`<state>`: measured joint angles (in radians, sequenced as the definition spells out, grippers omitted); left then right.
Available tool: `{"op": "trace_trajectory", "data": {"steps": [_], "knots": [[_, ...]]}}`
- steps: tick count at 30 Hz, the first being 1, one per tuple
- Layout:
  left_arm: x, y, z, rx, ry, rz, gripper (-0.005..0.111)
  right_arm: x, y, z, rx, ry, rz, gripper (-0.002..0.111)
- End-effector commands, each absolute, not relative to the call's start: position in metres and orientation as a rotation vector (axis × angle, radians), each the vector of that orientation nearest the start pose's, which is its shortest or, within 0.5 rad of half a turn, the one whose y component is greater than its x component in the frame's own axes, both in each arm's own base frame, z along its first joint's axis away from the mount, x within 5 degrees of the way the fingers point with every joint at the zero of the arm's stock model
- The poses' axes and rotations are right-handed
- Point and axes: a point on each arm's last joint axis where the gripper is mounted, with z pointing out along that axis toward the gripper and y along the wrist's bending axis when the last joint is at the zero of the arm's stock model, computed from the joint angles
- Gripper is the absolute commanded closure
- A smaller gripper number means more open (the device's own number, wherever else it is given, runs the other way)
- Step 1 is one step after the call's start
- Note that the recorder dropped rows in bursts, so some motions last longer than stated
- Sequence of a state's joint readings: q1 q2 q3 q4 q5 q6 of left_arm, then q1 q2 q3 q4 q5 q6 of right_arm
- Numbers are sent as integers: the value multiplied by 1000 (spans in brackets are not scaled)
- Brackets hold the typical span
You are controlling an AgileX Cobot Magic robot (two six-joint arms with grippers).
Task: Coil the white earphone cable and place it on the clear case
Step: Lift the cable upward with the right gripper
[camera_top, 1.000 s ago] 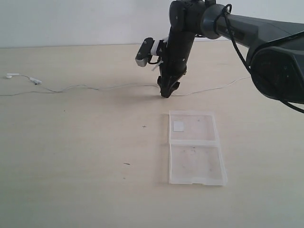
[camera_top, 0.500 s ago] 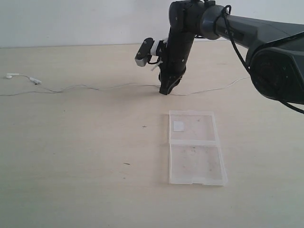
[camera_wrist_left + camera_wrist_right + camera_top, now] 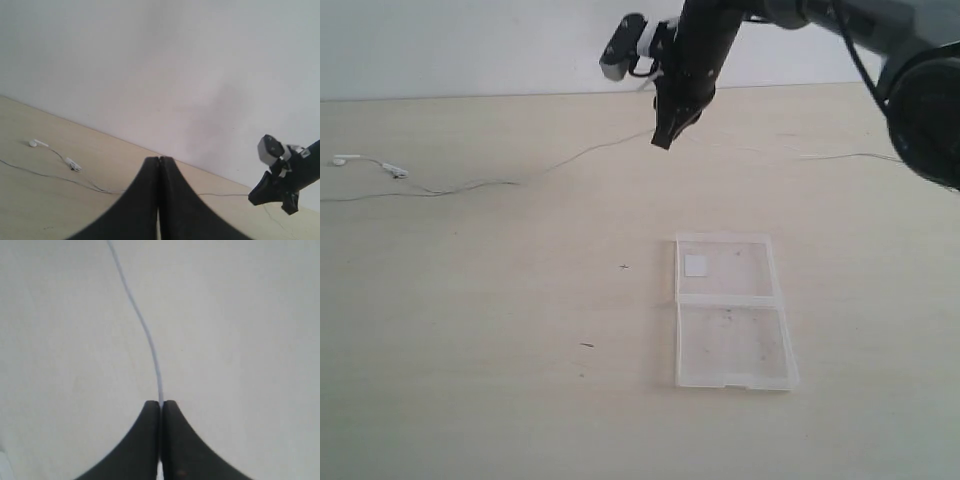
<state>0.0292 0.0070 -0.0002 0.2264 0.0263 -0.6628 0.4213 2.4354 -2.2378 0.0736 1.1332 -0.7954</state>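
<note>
The white earphone cable runs thin across the far part of the table, its earbuds lying at the far left. My right gripper holds the cable's middle pinched between shut jaws and has it lifted off the table; in the right wrist view the cable runs straight out from the closed tips. The clear case lies open and flat nearer the front, a white square sticker in its far half. My left gripper is shut on nothing, off to the side, and sees the earbuds.
The light wooden table meets a white wall along its far edge. The right arm reaches in from the upper right. A few small dark specks lie on the table left of the case.
The right gripper closed on the cable's middle at the table, then rose and moved toward the far wall, pulling the cable up so both sides slope from it.
</note>
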Motion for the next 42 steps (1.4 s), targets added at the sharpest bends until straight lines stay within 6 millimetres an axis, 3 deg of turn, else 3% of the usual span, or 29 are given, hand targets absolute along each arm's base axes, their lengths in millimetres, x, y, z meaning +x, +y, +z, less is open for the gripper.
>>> {"op": "trace_trajectory", "data": {"steps": [1, 10, 19, 32, 38, 42], "knots": [[56, 2, 211, -347, 1475, -327, 107, 463, 213, 236, -1503, 2293, 2, 108], [56, 2, 211, -347, 1475, -327, 107, 436, 201, 316, -1379, 2239, 0, 108], [56, 2, 211, -347, 1475, -327, 107, 413, 191, 368, -1191, 2221, 34, 108], [56, 2, 211, -347, 1475, -327, 107, 402, 188, 388, -1008, 2264, 116, 108], [56, 2, 211, -347, 1475, -327, 107, 379, 182, 387, -989, 2310, 194, 108], [56, 2, 211, -347, 1475, -327, 107, 364, 174, 389, -868, 2214, 204, 108]]}}
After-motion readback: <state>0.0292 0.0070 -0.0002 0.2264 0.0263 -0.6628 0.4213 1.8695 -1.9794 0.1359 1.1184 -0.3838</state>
